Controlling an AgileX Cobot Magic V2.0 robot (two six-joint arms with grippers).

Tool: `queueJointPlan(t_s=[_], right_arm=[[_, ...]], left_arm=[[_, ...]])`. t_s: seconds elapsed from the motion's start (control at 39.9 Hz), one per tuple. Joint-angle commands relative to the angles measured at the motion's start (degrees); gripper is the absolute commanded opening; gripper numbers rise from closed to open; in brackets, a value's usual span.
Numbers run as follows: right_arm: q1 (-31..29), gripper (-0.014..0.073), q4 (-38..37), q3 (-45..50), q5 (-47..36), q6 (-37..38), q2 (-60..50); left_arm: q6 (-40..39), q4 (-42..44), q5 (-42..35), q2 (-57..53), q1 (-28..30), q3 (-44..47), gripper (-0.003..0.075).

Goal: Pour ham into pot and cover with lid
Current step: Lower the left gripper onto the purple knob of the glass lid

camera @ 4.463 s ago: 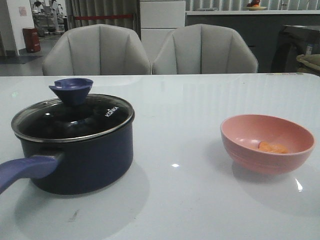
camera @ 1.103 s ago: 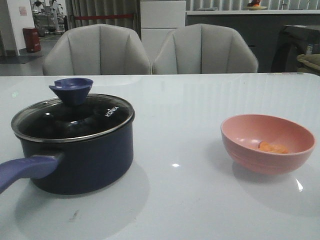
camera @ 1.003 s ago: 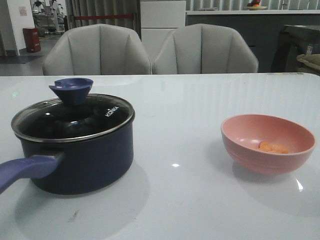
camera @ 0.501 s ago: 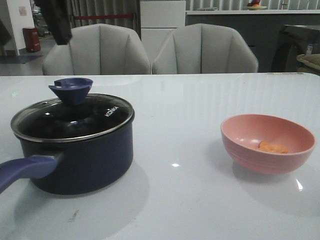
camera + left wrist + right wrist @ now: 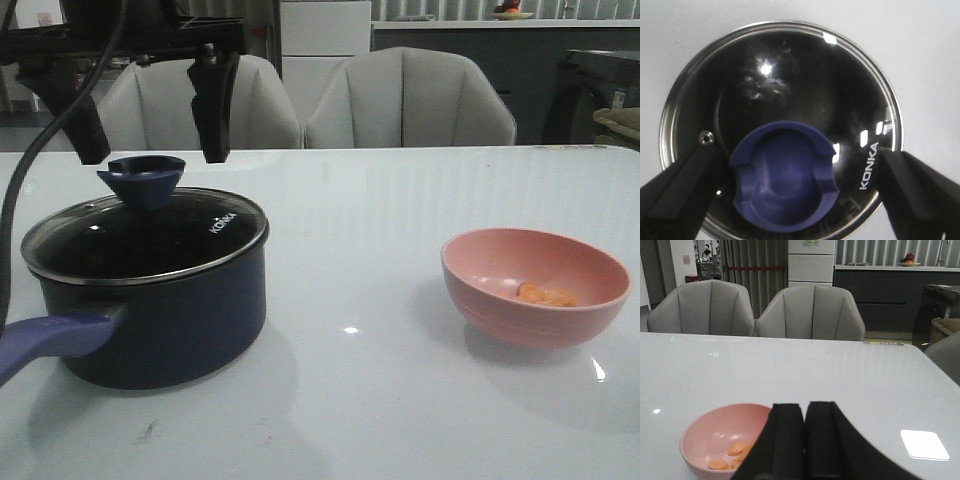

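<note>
The dark navy pot [image 5: 170, 320] stands at the table's left, its purple-blue handle [image 5: 50, 340] pointing to the front left. The glass lid [image 5: 190, 240] sits on it with its blue knob [image 5: 143, 180]. My left gripper [image 5: 153, 158] is open and hangs just above the knob, one finger on each side, not touching. In the left wrist view, the knob [image 5: 782, 182] lies between the fingers [image 5: 675, 195] over the lid [image 5: 815, 85]. The ham [image 5: 545, 295] lies in the pink bowl [image 5: 535, 285] at the right. My right gripper [image 5: 804, 407] is shut and empty, near the bowl [image 5: 710, 432] and ham [image 5: 732, 452].
Two grey chairs [image 5: 300, 100] stand behind the table's far edge. The white table [image 5: 380, 230] stretches between pot and bowl. The right arm does not show in the front view.
My left arm has come down into the front view from the upper left. Its open fingers now straddle the lid's knob. Pot, lid, bowl and ham have not moved.
</note>
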Motion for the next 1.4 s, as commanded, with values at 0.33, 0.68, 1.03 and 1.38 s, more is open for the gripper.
queueJointPlan(t_s=[0.33, 0.68, 1.03, 1.38], right_arm=[[-0.36, 0.0142, -0.77, 0.63, -4.23, -0.06, -1.2], [-0.36, 0.0142, -0.77, 0.63, -4.23, -0.06, -1.2], [-0.36, 0.0142, -0.77, 0.63, -4.23, -0.06, -1.2], [-0.36, 0.0142, -0.77, 0.63, -4.23, -0.06, -1.2]], left_arm=[[-2.54, -1.82, 3.13, 1.61, -0.2, -2.9, 0.0659], [-2.54, -3.32, 3.13, 2.17, 0.89, -2.9, 0.0627], [-1.48, -3.93, 3.21, 2.17, 0.89, -2.08, 0.0456], [-0.64, -4.73, 3.21, 2.17, 0.89, 1.39, 0.0443]])
